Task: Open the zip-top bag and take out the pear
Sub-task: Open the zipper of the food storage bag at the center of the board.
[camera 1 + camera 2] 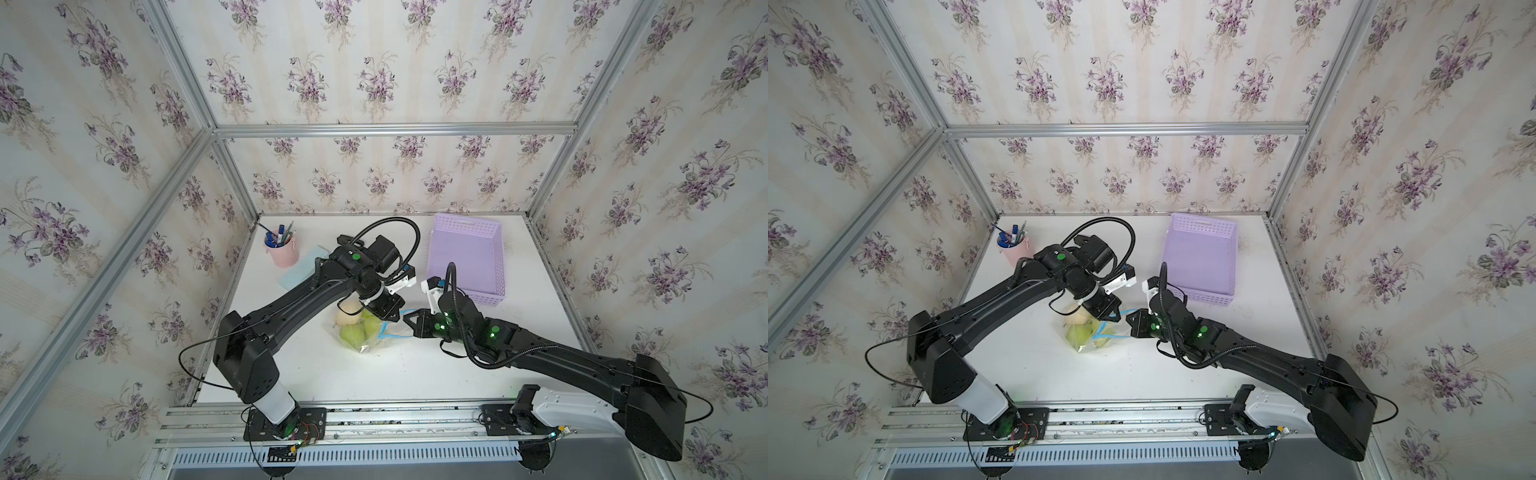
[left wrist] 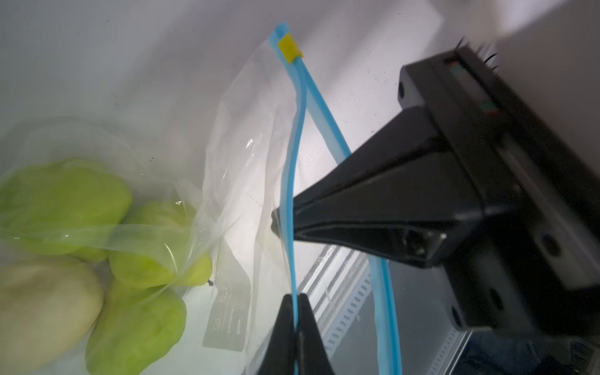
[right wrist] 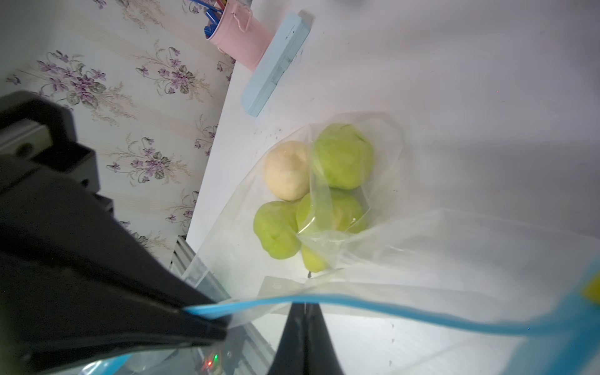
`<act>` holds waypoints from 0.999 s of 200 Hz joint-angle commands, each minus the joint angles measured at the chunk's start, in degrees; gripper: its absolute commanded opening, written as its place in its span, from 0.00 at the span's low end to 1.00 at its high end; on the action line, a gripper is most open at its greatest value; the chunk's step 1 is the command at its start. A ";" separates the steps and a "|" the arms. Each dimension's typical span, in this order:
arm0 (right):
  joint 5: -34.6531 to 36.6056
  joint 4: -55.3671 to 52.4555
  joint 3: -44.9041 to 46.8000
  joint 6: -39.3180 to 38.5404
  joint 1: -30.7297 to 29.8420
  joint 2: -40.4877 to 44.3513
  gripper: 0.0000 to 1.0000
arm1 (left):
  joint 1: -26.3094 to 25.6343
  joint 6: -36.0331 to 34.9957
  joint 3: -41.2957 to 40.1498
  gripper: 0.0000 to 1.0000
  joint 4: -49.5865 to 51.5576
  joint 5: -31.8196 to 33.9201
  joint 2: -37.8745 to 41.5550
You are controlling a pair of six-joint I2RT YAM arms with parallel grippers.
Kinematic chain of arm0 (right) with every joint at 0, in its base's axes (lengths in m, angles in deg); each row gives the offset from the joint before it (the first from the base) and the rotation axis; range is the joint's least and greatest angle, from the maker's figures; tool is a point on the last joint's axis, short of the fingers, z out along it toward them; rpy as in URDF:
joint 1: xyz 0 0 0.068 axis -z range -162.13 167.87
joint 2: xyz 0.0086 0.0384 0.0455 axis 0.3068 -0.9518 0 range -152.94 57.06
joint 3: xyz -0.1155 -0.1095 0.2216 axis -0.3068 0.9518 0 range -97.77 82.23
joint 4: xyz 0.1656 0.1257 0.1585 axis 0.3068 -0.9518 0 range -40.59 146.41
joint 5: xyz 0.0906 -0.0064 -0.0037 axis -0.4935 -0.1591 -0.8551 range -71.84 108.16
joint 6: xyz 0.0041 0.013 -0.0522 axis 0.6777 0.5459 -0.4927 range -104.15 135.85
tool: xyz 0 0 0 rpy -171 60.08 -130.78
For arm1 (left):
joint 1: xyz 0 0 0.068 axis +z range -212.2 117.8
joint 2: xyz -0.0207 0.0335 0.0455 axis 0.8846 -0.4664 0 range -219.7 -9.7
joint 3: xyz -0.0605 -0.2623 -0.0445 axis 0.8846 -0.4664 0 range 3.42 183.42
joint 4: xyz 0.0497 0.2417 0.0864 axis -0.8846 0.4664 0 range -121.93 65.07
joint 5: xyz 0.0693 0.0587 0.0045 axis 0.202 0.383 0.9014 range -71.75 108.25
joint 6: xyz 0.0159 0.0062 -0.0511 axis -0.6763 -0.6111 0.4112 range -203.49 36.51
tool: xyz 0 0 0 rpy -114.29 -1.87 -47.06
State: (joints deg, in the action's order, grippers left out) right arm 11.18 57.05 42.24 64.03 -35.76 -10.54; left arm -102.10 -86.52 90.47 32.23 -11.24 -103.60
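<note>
We count one bag (image 3: 454, 246), three green pears (image 3: 342, 156), one pale fruit (image 3: 285, 170), one purple basket (image 1: 465, 257), one pink cup (image 1: 286, 253) and one light-blue box (image 3: 276, 65).

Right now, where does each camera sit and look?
Top views: above the bases, looking down at the table; left arm and right arm show.
Left wrist: on the left arm, looking past the left gripper at the zip-top bag; right gripper shows.
Right wrist: on the right arm, looking past the right gripper at the pears; left gripper shows.
Shared: both wrists see the bag.
</note>
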 commanded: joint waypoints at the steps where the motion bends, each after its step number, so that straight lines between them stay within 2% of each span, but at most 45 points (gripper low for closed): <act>1: -6.04 1.35 -3.13 2.38 -0.08 -1.09 0.00 | 0.03 4.61 -0.40 0.00 -0.29 0.02 1.47; 25: -12.12 -0.85 -7.03 6.50 -0.24 -5.13 0.00 | 0.05 12.17 -1.60 0.00 -4.72 3.83 5.91; 70: -15.70 0.01 -7.56 13.26 -0.34 -7.04 0.01 | -0.48 25.22 -8.46 0.00 -15.25 7.55 14.90; 83: -17.50 1.71 -6.92 15.54 -0.41 -7.93 0.01 | -0.71 27.17 -9.25 0.00 -15.83 10.55 17.25; 106: -16.36 3.07 -4.33 17.86 -1.28 -6.76 0.01 | -0.70 29.10 -9.67 0.00 -16.91 13.07 20.45; 118: -16.22 5.09 -3.43 18.62 -1.67 -5.86 0.04 | -0.75 29.74 -9.30 0.00 -16.34 14.46 21.07; 132: -17.39 9.11 -2.94 20.38 -2.59 -5.99 0.10 | -0.77 31.54 -10.00 0.00 -17.67 13.64 21.85; 169: -17.22 16.41 -3.38 26.39 -5.62 -9.80 0.15 | -3.38 35.89 -10.21 0.00 -20.05 15.64 24.47; 200: -15.81 16.11 -2.16 28.17 -5.97 -12.67 0.18 | -5.23 38.69 -11.11 0.00 -22.40 14.83 25.83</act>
State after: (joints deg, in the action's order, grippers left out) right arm -5.61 70.80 39.31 88.43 -41.49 -21.57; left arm -105.99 -51.40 80.11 15.05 3.44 -78.62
